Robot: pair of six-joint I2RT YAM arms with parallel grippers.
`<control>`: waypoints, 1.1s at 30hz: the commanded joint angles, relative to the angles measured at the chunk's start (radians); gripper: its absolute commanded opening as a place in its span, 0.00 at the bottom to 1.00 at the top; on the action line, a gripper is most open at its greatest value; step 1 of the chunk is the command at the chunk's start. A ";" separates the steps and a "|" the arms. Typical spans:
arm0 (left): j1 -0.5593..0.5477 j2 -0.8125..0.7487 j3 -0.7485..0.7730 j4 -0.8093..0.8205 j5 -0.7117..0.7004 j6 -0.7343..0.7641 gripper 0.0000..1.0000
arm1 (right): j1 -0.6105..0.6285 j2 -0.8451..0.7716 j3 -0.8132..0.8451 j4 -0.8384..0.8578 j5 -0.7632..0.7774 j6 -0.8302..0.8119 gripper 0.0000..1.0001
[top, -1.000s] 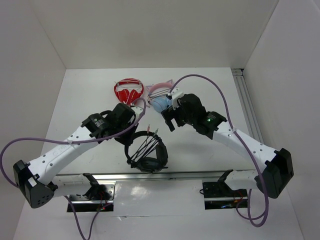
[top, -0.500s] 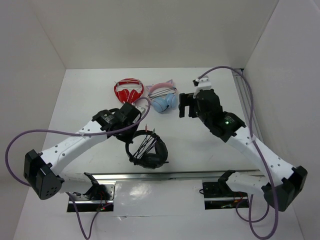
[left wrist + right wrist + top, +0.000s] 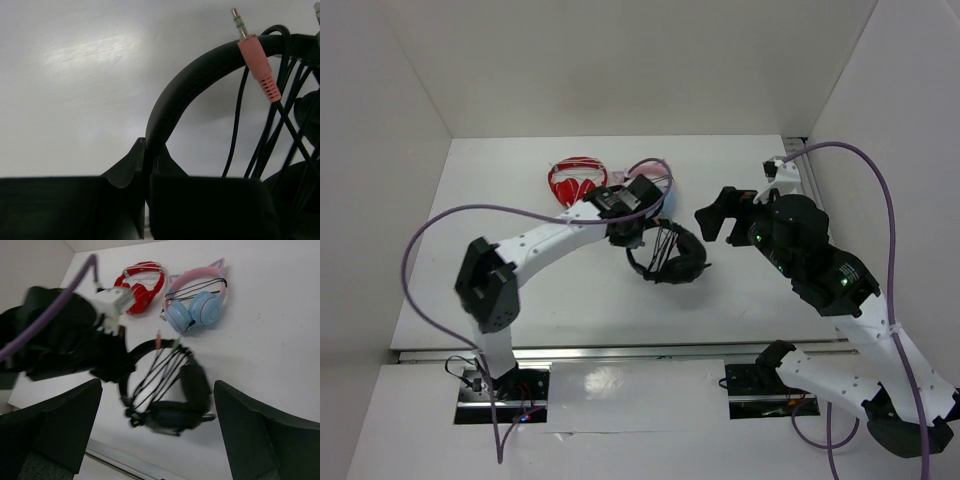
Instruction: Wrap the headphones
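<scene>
The black headphones point(image 3: 672, 262) hang in the air above mid-table with their thin black cable point(image 3: 663, 244) wound in several strands across the band. My left gripper point(image 3: 632, 233) is shut on the padded headband point(image 3: 200, 70), which is pinched between the fingertips point(image 3: 131, 160). A pink plug point(image 3: 257, 67) with its metal tip hangs over the band. My right gripper point(image 3: 712, 215) stands wide open to the right of the headphones point(image 3: 172, 390) and well above them, with nothing between its fingers point(image 3: 60, 425).
Red-and-white headphones point(image 3: 577, 181) lie at the back left. The light-blue and pink cat-ear headphones point(image 3: 197, 307) lie behind the black pair, mostly hidden by my left arm from above. A metal rail point(image 3: 620, 352) runs along the near edge, and white walls enclose the table.
My left gripper has carried the headphones from near the front rail back and to the right. My right arm has pulled away to the right and risen, staying open.
</scene>
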 commanded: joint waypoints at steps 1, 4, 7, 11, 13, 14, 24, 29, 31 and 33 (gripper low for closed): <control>-0.037 0.194 0.260 0.102 -0.012 -0.077 0.00 | 0.006 -0.007 0.066 -0.084 -0.018 0.022 1.00; -0.056 0.439 0.545 0.062 -0.012 -0.087 0.00 | 0.006 -0.032 0.077 -0.111 0.002 0.012 1.00; -0.056 0.639 0.791 0.042 -0.001 -0.118 0.00 | 0.006 -0.055 0.087 -0.122 0.002 0.012 1.00; -0.077 0.732 0.853 0.144 0.008 -0.138 0.00 | 0.006 -0.093 0.086 -0.131 -0.024 0.012 1.00; -0.091 0.741 0.823 0.239 -0.013 -0.162 0.00 | 0.006 -0.104 0.075 -0.131 -0.034 0.012 1.00; -0.100 0.757 0.823 0.253 -0.014 -0.172 0.00 | 0.006 -0.113 0.075 -0.131 -0.045 0.000 1.00; -0.125 0.805 0.827 0.313 -0.041 -0.202 0.00 | 0.006 -0.131 0.087 -0.162 -0.067 -0.045 1.00; -0.090 0.847 0.885 0.341 -0.078 -0.251 0.00 | 0.006 -0.151 0.087 -0.162 -0.094 -0.021 1.00; -0.080 0.847 0.885 0.411 -0.113 -0.262 0.00 | 0.006 -0.171 0.064 -0.151 -0.114 -0.008 1.00; -0.080 0.856 0.885 0.456 -0.157 -0.291 0.00 | 0.006 -0.171 0.051 -0.142 -0.123 0.003 1.00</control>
